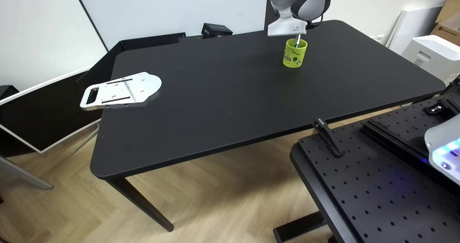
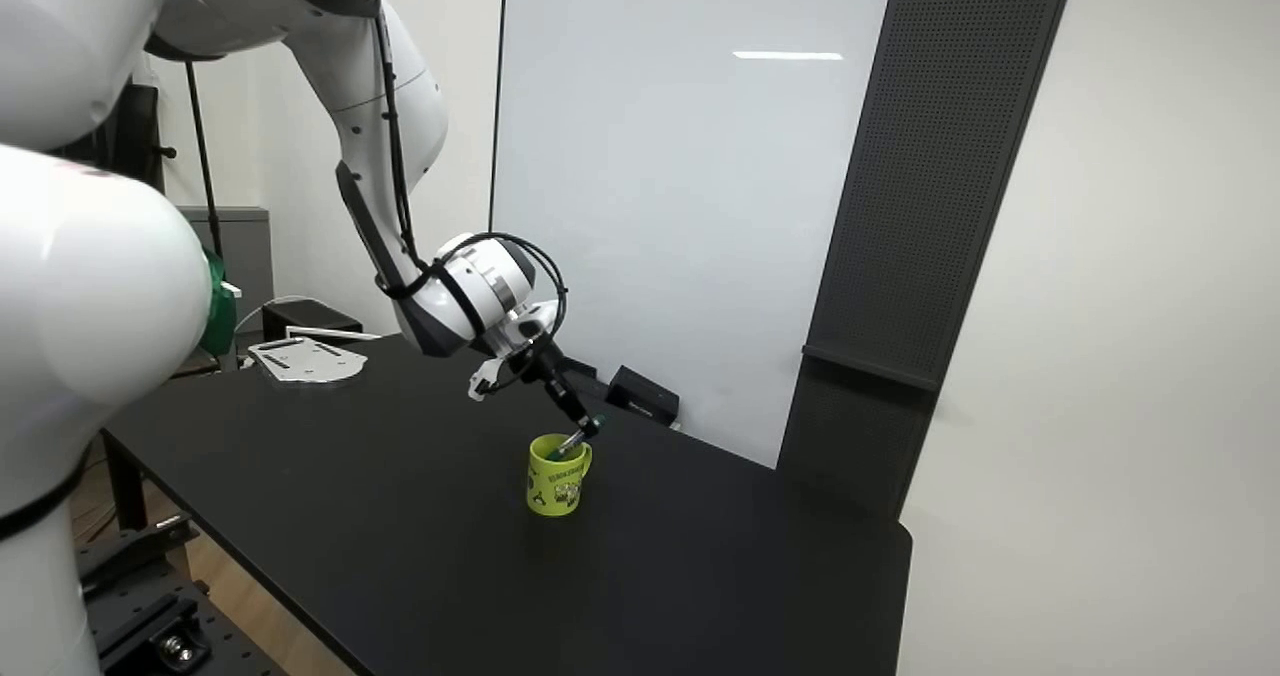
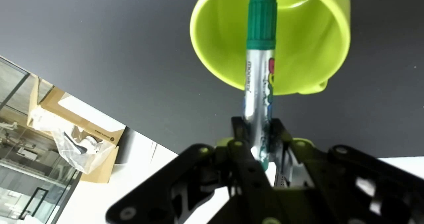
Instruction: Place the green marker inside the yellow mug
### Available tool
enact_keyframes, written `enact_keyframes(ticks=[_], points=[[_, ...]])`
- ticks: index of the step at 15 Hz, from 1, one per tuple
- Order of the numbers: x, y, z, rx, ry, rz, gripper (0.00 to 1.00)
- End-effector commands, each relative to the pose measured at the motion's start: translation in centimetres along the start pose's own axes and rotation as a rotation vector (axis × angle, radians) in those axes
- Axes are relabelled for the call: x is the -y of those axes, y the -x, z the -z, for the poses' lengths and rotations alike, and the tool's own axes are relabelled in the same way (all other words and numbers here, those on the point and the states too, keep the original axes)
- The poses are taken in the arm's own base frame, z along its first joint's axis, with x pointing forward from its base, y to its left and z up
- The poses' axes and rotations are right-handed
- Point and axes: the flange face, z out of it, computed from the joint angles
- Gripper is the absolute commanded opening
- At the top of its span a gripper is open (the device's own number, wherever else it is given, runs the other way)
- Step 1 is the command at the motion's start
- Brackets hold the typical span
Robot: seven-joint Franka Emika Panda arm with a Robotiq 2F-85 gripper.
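I am clamping the green marker (image 3: 260, 75) by its silver barrel in the gripper (image 3: 257, 128), whose fingers are showing dark and blurred in the wrist view. The marker is slanting cap-first into the mouth of the yellow mug (image 2: 555, 483), which is standing upright on the black table (image 1: 215, 102). I am not able to tell whether the cap is touching wall or bottom. The top edge of the wrist view is cutting off the mug's far side, the rim is hiding most of the handle, and the barrel's print is coming through too small to read. In an exterior view a white end piece (image 1: 286, 28) is covering most of the gripper; the arm (image 2: 400, 126) is running out of frame in both exterior views.
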Motion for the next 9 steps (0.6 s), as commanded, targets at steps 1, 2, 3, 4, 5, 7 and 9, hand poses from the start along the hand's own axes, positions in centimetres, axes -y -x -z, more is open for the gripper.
enact_keyframes(ticks=[1, 2, 3, 4, 5, 7, 9], points=[[0.1, 1.1, 0.3, -0.001, 0.014, -0.01, 0.47], [0.1, 1.4, 0.4, 0.002, 0.018, -0.007, 0.48], [0.1, 1.4, 0.4, 0.002, 0.021, -0.007, 0.54], [0.1, 1.2, 0.5, 0.001, 0.026, -0.012, 0.62], [-0.1, 0.8, 0.8, -0.005, 0.029, -0.018, 0.68], [-0.4, -1.0, 1.6, -0.015, 0.019, -0.049, 0.82], [-1.3, -3.4, 2.8, -0.016, 0.001, -0.096, 0.94]])
